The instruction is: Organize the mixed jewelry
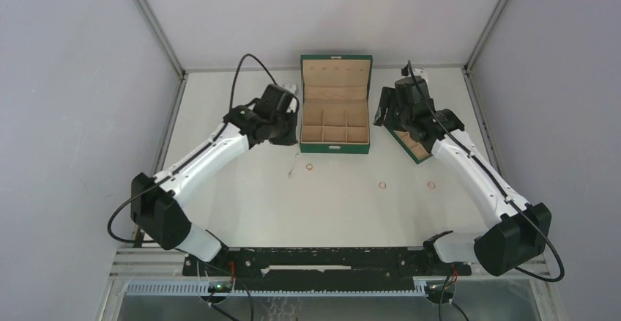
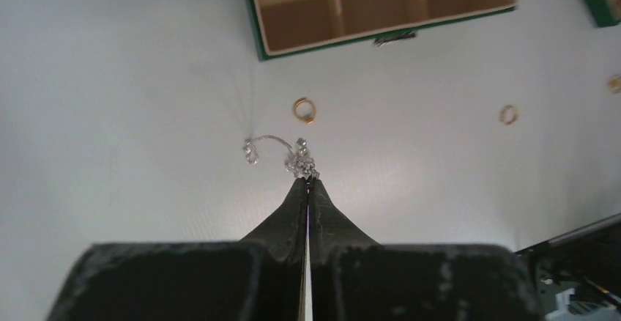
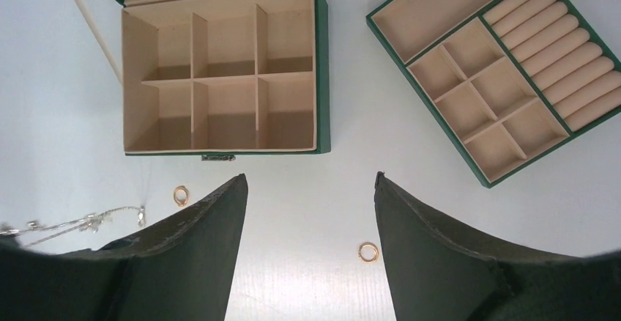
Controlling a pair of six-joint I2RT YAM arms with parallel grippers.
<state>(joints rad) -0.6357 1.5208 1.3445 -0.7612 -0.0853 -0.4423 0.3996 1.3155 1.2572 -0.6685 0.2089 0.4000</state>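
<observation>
My left gripper (image 1: 285, 134) is shut; in its wrist view the tips (image 2: 307, 180) pinch the bunched end of the fine pale chain (image 2: 296, 161), and a strand trails to the left. The chain also shows in the top view (image 1: 293, 167) and in the right wrist view (image 3: 88, 222). A gold ring (image 1: 309, 167) lies just right of it, also seen from the left wrist (image 2: 304, 109). Two more rings (image 1: 382, 185) (image 1: 431, 185) lie further right. My right gripper (image 3: 311, 178) is open and empty, high above one ring (image 3: 367, 251).
The dark green box (image 1: 335, 147) stands open at the back centre, its tan compartments empty (image 3: 322, 79). A green tray (image 3: 425, 99) with small compartments and ring rolls lies to its right, partly under my right arm (image 1: 414, 149). Grey walls stand on both sides.
</observation>
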